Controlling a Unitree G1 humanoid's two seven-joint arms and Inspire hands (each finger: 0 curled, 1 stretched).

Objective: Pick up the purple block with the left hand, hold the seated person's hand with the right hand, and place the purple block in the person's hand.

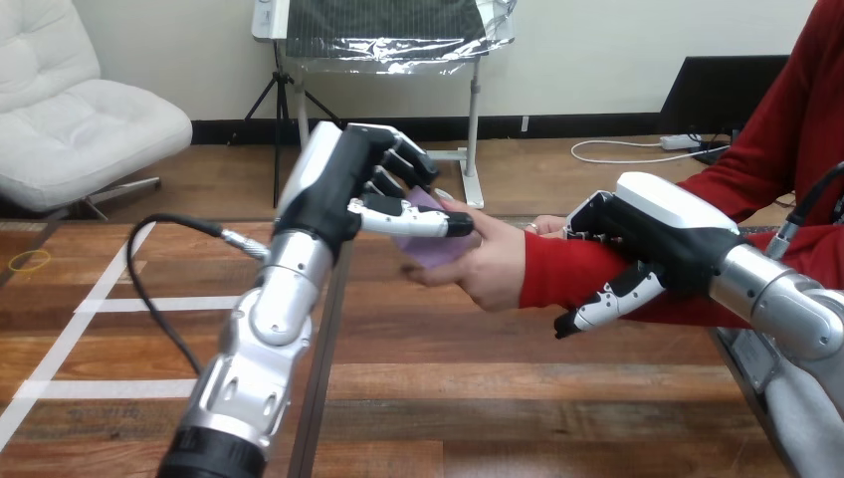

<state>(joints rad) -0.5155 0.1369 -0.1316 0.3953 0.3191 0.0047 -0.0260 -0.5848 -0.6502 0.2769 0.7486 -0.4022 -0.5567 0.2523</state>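
My left hand (pixel 343 189) is raised over the middle of the table, its fingers and thumb curled round the purple block (pixel 430 242). The block rests against the palm of the person's hand (pixel 488 264), which reaches in from the right above the table. My right hand (pixel 652 239) wraps the person's forearm at the red sleeve (pixel 567 269): its fingers curl over the top and its thumb sits below the sleeve. Much of the block is hidden by my left thumb and fingers.
The wooden table (pixel 418 398) runs across the lower view, with white tape lines (pixel 90 309) at its left. A dark seam (pixel 323 368) runs down its middle. A black cable (pixel 149 289) loops beside my left forearm.
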